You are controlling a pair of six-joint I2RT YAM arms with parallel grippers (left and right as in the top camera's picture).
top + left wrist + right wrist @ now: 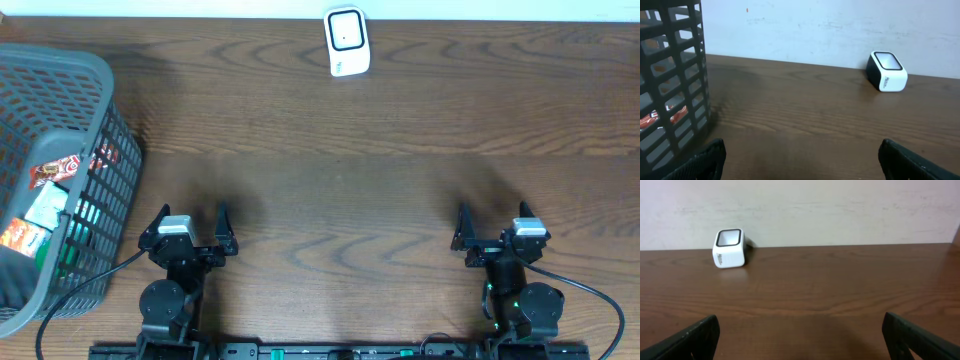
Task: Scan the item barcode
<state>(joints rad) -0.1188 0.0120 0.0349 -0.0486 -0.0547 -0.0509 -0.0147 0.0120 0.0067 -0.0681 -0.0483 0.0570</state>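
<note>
Judging by how things lie, the task has not really begun: no item has been taken out and nothing has been shown to the reader. Both arms are raised at the near edge of the dark brown wood-grain tabletop.

The left gripper is spread wide with nothing between its fingers, just beside the grey plastic lattice basket at the left end. The right gripper is equally wide and bare, well apart from the basket on the other side.

The goods to be scanned lie inside the basket. A red-brown snack packet rests near the top, a white-and-green packet below it, and an orange packet sits toward the outer wall. No barcode can be made out on any of them from here.

The white box-shaped barcode scanner with its dark window stands at the far edge, near the middle, against the pale wall and clear of both arms.

Everything is left to do: pick one packet out of the basket, carry it across, turn its code toward the window, and get a read.
</note>
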